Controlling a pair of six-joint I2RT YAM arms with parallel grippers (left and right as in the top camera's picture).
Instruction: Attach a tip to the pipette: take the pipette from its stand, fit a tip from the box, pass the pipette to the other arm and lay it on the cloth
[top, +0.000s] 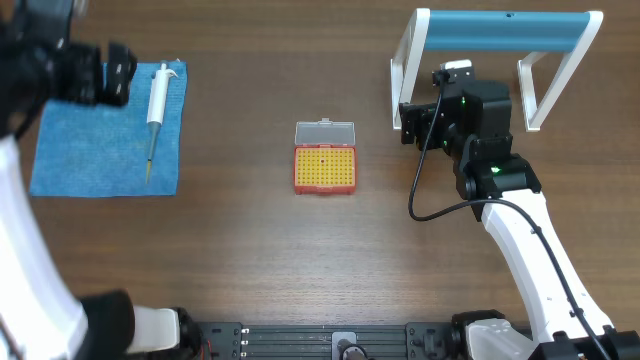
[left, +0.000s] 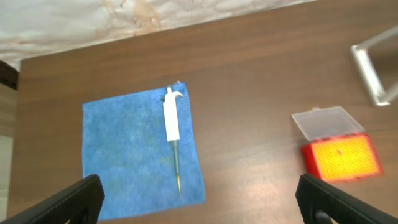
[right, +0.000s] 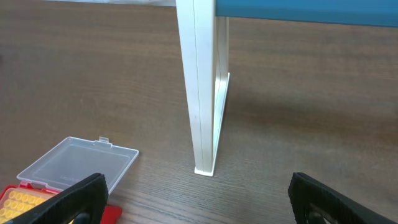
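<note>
The white-bodied pipette (top: 157, 100) (left: 171, 121) with its grey lower shaft lay on the blue square cloth (top: 80, 150) (left: 124, 149) at the table's left side. It lay lengthwise close to the cloth's edge nearest the middle of the table, with its hooked head at the far edge. A slim yellow tip (top: 149, 170) (left: 179, 183) sat on its narrow end, pointing towards the arm bases. Any marking on the pipette body was too small to read.

The left gripper (top: 112, 72) (left: 199, 183) hung lifted above the cloth area with its two black fingers spread wide apart and nothing between them. The pipette lay free of them.

The red tip box filled with yellow tips (top: 324, 168) (left: 341, 155) (right: 18, 199) stood near the middle of the dark brown wood-grain table (top: 250, 260). Its clear plastic lid (top: 325, 133) (left: 326, 121) (right: 78, 163) was folded back flat on the far side. No print on it could be made out.

The white-framed stand with a blue top bar (top: 505, 30) (right: 204, 93) stood at the far right, well apart from the box. The right gripper (top: 412, 122) (right: 196, 183) was just beside the stand's left leg, fingers wide open and holding nothing. A black cable (top: 420, 200) looped down from that arm's wrist.
</note>
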